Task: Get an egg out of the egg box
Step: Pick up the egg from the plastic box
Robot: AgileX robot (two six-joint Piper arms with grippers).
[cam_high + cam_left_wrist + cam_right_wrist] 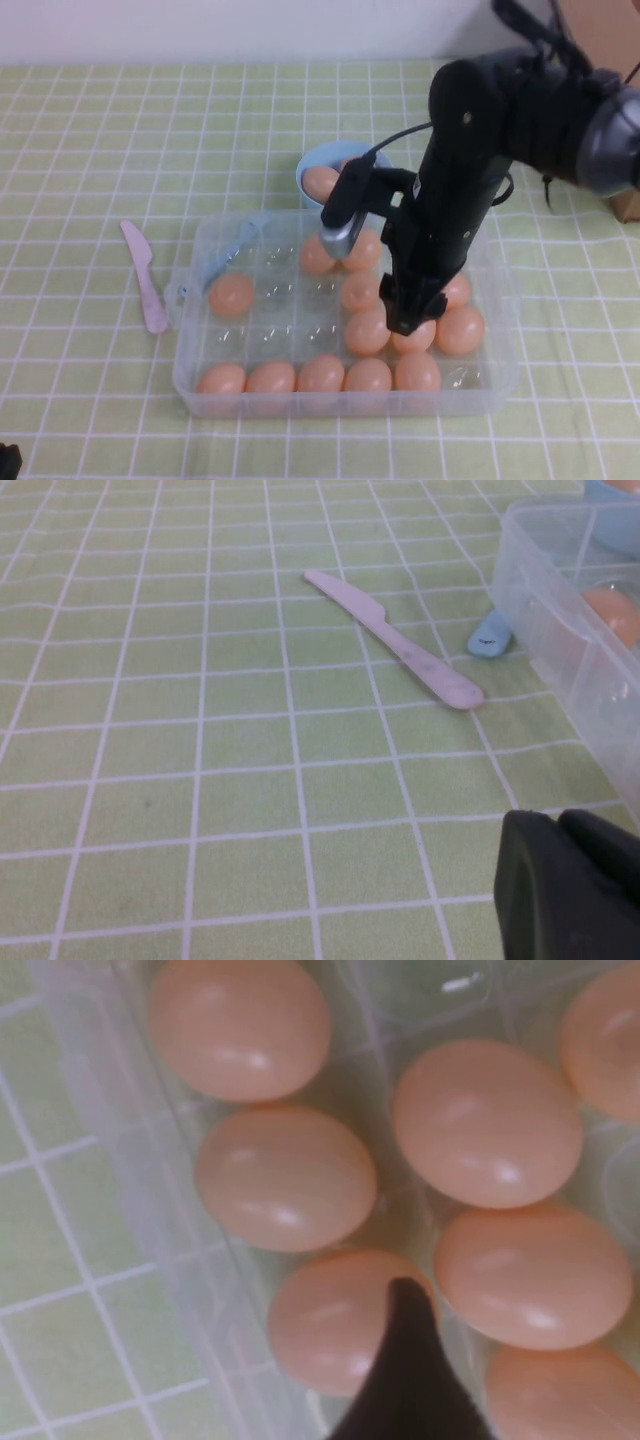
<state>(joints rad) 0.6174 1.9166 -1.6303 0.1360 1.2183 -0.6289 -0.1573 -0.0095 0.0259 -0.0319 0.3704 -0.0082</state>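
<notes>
The egg box is a clear plastic tray in the middle of the table, holding several peach-brown eggs. My right gripper is lowered into its right half, just above an egg in the second row from the front. In the right wrist view one dark finger lies over an egg, beside the box wall; the other finger is out of frame. My left gripper is shut and empty, low over the cloth left of the box.
A light-blue bowl with an egg stands behind the box. A pale pink plastic knife lies left of the box, also in the left wrist view. A blue plastic utensil is partly under the box's left side.
</notes>
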